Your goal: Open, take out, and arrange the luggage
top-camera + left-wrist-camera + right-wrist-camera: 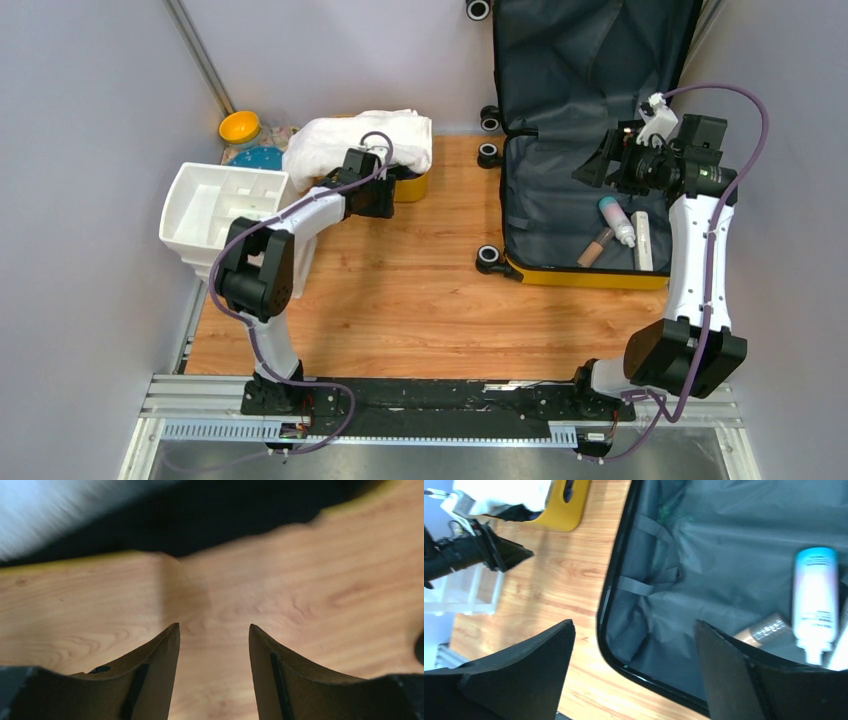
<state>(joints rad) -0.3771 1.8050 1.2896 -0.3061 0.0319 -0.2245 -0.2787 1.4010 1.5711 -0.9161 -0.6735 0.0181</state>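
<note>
The yellow luggage (590, 277) lies open at the right of the table, its lid standing against the back wall and its dark grey lining (724, 555) showing. In the lower half lie a white bottle with a teal cap (617, 221) (815, 600), a brown tube (596, 246) (764, 630) and a white stick (642, 240). My right gripper (597, 160) (634, 622) hangs open above the case, holding nothing. My left gripper (408, 176) (214, 625) is open over bare wood beside the yellow tub (412, 188), with nothing between its fingers.
A white cloth (350, 140) is heaped on the yellow tub at the back. A white compartmented organiser (215, 210) overhangs the table's left edge. An orange bowl (240, 127) and a blue item (262, 158) sit in the back left corner. Grey walls close in the sides.
</note>
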